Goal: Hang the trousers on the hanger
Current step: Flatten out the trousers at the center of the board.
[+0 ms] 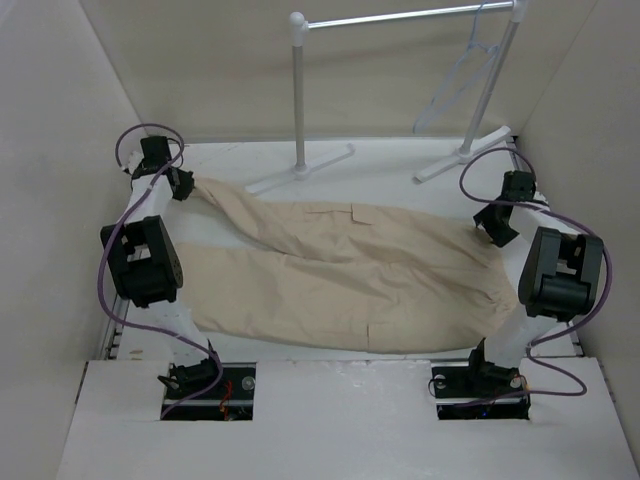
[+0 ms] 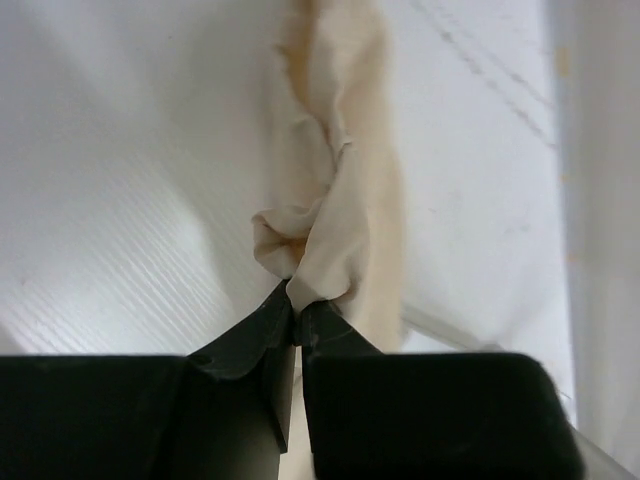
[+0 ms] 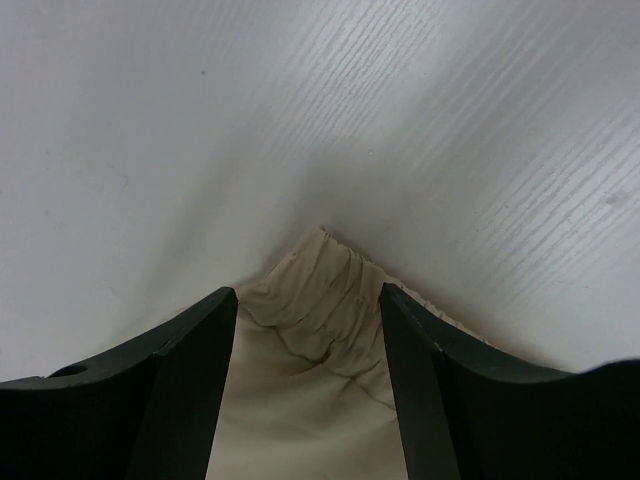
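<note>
Across the middle of the white table (image 1: pixel 390 165) the trousers (image 1: pixel 350 275) lie flat and wrinkled, legs running toward the left and waist toward the right. The left arm rises from its base at the near edge, folds at a raised elbow by the left wall and reaches to the far-left corner, where the left gripper (image 1: pixel 183 184) is held above the table at the leg end. Its wrist view shows the fingers pressed together on a bunched twist of the cloth, which pulls the leg into a narrow gather. The right arm bends the same way along the right side, its wrist turned inward. The right gripper (image 1: pixel 492 228) is at the waist corner, fingers spread apart with the gathered waistband edge between them; contact cannot be told. The hanger (image 1: pixel 462 85) hangs from the clothes rack (image 1: pixel 400 18) at the far right, well apart from the trousers.
</note>
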Controlling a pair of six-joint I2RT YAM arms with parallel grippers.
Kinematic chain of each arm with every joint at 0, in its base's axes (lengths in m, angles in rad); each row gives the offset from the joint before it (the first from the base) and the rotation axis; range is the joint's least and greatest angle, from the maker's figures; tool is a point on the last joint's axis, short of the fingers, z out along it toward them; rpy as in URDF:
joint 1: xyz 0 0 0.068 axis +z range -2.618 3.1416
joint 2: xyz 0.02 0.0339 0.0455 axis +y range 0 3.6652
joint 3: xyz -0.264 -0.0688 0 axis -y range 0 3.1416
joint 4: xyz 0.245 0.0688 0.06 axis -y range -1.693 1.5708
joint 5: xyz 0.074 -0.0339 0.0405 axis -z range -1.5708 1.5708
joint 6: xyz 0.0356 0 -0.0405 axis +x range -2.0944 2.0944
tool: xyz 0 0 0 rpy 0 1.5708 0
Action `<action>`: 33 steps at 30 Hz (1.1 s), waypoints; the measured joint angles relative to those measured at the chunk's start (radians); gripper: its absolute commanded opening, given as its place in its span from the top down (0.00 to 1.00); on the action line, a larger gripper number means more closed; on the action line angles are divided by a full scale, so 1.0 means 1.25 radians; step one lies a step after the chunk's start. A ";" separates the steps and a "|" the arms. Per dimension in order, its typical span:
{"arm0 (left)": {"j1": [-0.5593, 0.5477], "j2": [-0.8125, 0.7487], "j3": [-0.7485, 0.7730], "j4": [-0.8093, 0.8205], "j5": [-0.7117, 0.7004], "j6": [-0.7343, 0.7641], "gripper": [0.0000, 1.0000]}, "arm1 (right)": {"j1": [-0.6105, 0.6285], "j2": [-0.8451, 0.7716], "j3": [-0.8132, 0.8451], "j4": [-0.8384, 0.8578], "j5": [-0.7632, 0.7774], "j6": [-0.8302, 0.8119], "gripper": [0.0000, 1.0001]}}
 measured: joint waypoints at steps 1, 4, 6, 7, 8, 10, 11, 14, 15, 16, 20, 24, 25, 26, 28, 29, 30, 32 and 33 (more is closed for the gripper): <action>-0.002 -0.028 -0.008 0.003 -0.001 0.000 0.98 | 0.000 0.009 0.003 -0.002 -0.002 0.000 0.40; -0.008 -0.101 -0.031 0.012 -0.002 -0.003 0.99 | 0.000 0.037 0.024 -0.016 -0.015 -0.002 0.65; -0.012 -0.130 -0.043 0.016 -0.003 -0.005 1.00 | 0.000 0.058 0.045 -0.020 -0.026 -0.004 0.86; -0.013 -0.139 -0.048 0.017 -0.003 -0.007 1.00 | 0.000 0.065 0.053 -0.021 -0.029 -0.002 0.92; -0.014 -0.143 -0.052 0.017 -0.003 -0.008 1.00 | -0.001 0.067 0.057 -0.021 -0.032 0.001 0.95; -0.014 -0.145 -0.056 0.014 -0.002 -0.011 1.00 | -0.002 0.061 0.060 -0.021 -0.034 0.006 0.97; -0.013 -0.146 -0.058 0.010 -0.003 -0.012 1.00 | -0.004 0.052 0.060 -0.022 -0.034 0.011 0.97; -0.010 -0.165 -0.059 -0.011 -0.004 -0.013 1.00 | -0.016 -0.008 0.060 -0.029 -0.027 0.025 0.97; -0.010 -0.180 -0.059 -0.019 -0.005 -0.012 1.00 | -0.023 -0.041 0.060 -0.030 -0.024 0.030 0.97; -0.008 -0.197 -0.059 -0.025 -0.007 -0.012 1.00 | -0.031 -0.076 0.060 -0.030 -0.021 0.035 0.97; 0.013 -0.284 -0.062 -0.039 -0.020 -0.012 1.00 | -0.075 -0.175 0.087 -0.036 -0.010 0.054 0.95; 0.047 -0.367 -0.128 -0.023 -0.044 -0.010 1.00 | -0.107 -0.153 0.134 -0.034 -0.002 0.072 0.94; 0.054 -0.374 -0.150 -0.015 -0.049 -0.010 1.00 | -0.110 -0.129 0.143 -0.033 -0.001 0.080 0.94; 0.060 -0.375 -0.172 -0.009 -0.053 -0.010 1.00 | -0.111 -0.103 0.149 -0.032 -0.001 0.086 0.94; 0.067 -0.361 -0.218 0.008 -0.061 -0.009 1.00 | -0.110 -0.042 0.160 -0.032 -0.002 0.098 0.93; 0.067 -0.349 -0.243 0.015 -0.063 -0.008 0.99 | -0.109 -0.011 0.165 -0.033 -0.004 0.103 0.90; 0.068 -0.337 -0.267 0.020 -0.064 -0.008 0.97 | -0.109 0.016 0.170 -0.035 -0.006 0.107 0.87; 0.069 -0.314 -0.312 0.020 -0.068 -0.006 0.90 | -0.109 0.061 0.188 -0.041 -0.008 0.114 0.70; 0.071 -0.304 -0.326 0.016 -0.069 -0.005 0.85 | -0.109 0.078 0.199 -0.043 -0.008 0.117 0.58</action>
